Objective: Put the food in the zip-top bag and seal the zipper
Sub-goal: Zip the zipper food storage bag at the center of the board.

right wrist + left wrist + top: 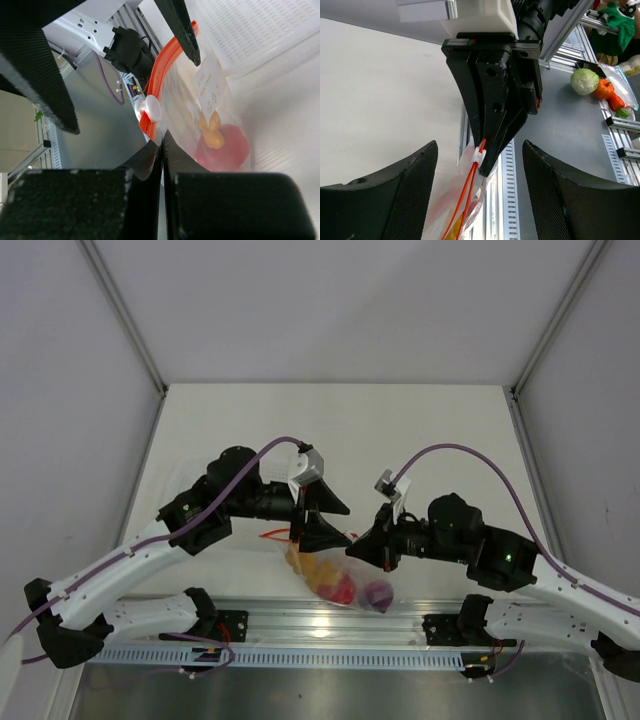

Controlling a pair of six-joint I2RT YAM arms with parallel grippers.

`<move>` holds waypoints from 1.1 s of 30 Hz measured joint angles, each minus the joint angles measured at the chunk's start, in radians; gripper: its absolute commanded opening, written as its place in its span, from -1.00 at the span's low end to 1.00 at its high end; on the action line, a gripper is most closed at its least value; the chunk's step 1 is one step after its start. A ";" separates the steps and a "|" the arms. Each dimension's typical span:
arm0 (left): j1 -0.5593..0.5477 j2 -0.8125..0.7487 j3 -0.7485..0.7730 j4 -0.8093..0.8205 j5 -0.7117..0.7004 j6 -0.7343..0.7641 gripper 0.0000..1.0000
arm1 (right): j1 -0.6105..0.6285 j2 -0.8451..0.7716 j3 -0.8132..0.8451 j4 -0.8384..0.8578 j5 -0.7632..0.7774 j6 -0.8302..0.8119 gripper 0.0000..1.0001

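Observation:
The clear zip-top bag [345, 575] hangs at the table's near edge over the rail. The food is inside it: a red piece [338, 590], a purple piece [378, 593] and an orange-yellow piece [312, 565]. My right gripper [352, 552] is shut on the bag's top corner [162, 145], just beside the white slider [152, 109]. The red-orange zipper [167, 57] runs up from there between the fingers of my left gripper [335, 520]. That gripper [480, 145] is open, its pads either side of the slider [479, 156] and not touching it. The red piece [227, 142] shows through the plastic.
A rigid clear tray with a dotted base [250, 30] lies on the table behind the bag. An aluminium rail [330, 620] runs along the near edge under the bag. Toy vegetables, a green cabbage [585, 81] among them, lie off the table on a grey surface.

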 measured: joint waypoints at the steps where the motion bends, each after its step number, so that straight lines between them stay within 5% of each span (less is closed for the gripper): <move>1: -0.002 0.002 0.003 0.001 -0.001 0.000 0.44 | 0.002 0.005 0.000 0.001 -0.002 0.002 -1.00; 12: -0.011 0.013 0.010 0.001 0.010 0.017 0.26 | 0.023 0.011 0.011 0.013 -0.012 0.010 -1.00; 16: -0.011 0.015 0.009 0.002 0.032 0.019 -0.01 | 0.036 0.011 0.017 0.013 -0.010 0.010 -1.00; 29: -0.013 0.016 -0.004 0.008 0.072 0.036 -0.14 | 0.044 0.011 0.033 0.013 0.007 0.010 -1.00; 33: -0.013 0.016 -0.010 0.019 0.088 0.036 -0.38 | 0.045 0.011 0.035 0.013 0.008 0.010 -1.00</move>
